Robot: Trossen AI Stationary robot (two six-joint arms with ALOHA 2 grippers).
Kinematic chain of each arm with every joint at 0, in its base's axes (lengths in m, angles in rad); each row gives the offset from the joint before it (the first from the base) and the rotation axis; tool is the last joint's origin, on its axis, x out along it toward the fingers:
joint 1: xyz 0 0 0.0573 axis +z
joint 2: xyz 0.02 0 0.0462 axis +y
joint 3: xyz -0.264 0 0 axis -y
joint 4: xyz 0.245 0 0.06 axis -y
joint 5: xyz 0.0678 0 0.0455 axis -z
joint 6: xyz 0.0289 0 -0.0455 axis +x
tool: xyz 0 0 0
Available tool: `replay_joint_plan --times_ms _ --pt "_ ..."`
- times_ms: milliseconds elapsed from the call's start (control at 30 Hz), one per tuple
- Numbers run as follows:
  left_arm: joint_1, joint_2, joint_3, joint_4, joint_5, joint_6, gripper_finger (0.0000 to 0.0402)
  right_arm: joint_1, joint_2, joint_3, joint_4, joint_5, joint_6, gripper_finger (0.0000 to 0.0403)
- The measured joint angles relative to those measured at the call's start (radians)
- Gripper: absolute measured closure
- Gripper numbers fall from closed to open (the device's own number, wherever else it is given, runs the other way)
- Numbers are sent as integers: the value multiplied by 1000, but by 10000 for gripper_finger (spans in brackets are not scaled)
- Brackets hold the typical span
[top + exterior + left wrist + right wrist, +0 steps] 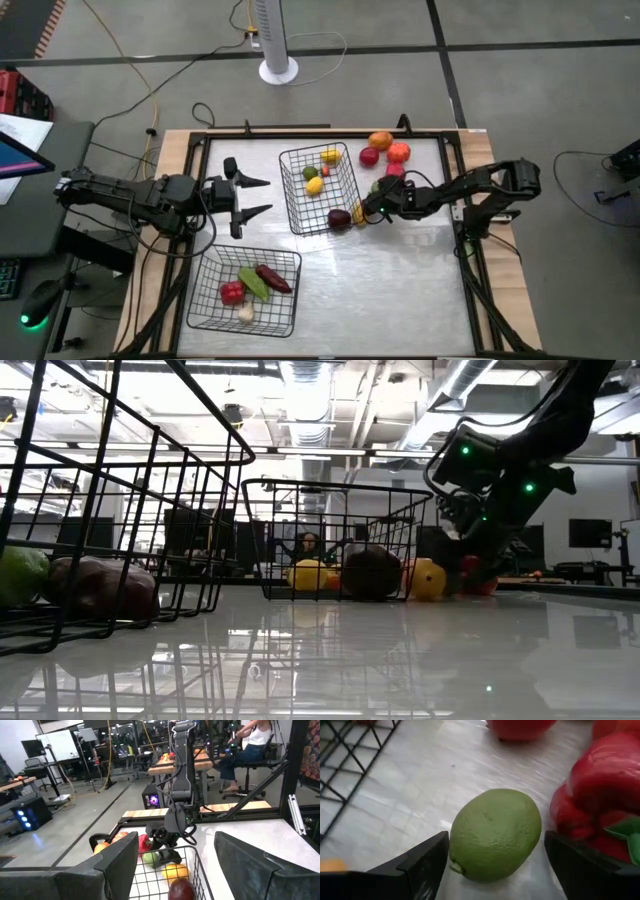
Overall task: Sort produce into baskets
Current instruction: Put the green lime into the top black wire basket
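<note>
Surface [400,280]: pale, glossy, framed by a dark rail. Lying on it: one wire basket [318,188] near the middle, a second basket [243,290] at the near left corner, and loose produce [385,152] beside the middle basket, including a green lime [495,834] and a red pepper [600,795].

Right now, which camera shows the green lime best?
The right wrist view: the green lime fills it, between the right gripper's open fingers. The high view shows a speck, the left wrist view a glimpse, the low view nothing clear.
</note>
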Motion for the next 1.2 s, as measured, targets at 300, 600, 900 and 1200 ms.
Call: replay_joint_plan --times_ms 300,600,900,1200 --pt "0 0 0 -3 0 0 152 1 0 0 -3 -1 -67 145" --pt "0 0 0 -5 0 1 152 37 -169 0 -136 -2 -81 166" --pt "0 0 0 -4 1 1 152 136 -369 0 -130 4 -117 166" --pt "0 0 0 -3 0 0 152 252 -376 0 300 8 -395 166"
